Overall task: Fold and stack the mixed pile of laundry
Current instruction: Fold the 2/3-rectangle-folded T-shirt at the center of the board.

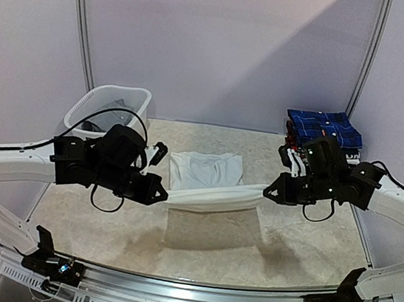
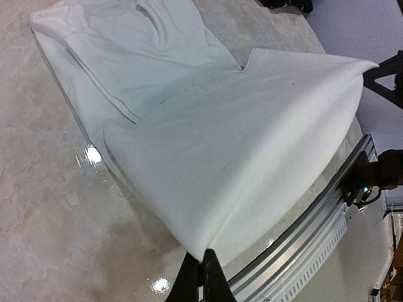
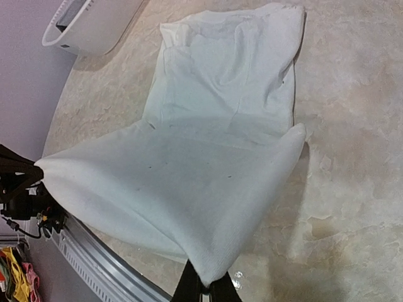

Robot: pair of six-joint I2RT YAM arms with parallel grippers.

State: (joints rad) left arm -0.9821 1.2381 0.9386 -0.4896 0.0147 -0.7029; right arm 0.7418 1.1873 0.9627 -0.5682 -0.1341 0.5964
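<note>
At the far left of the table (image 1: 309, 243), at about 10 o'clock, stands a white basket (image 1: 107, 105) with something dark inside; I cannot tell what it is. Closer to us and a bit to the right is the left gripper (image 1: 159, 191). Its two fingers are squeezed tight on one corner of the white shirt (image 1: 206, 172). In the left wrist view the cloth runs right down into the pinched black fingers. The white shirt is in the middle of the table. Its far part, with the neck hole and sleeves, lies flat on the table toward 12 o'clock. Its near edge is lifted off the table and pulled into a tight band between the two grippers, from 9 o'clock to 3 o'clock. A dark shadow sits on the table under the lifted part. At the right end of the band is the right gripper (image 1: 269, 193). It is clamped on the other corner of the white shirt, and the right wrist view shows the cloth tucked between its fingers. At the far right, at about 2 o'clock, a folded blue checked shirt (image 1: 324, 128) with thin light lines lies on top of a small stack (image 1: 354, 153) of dark folded clothes, just behind the right arm.
</note>
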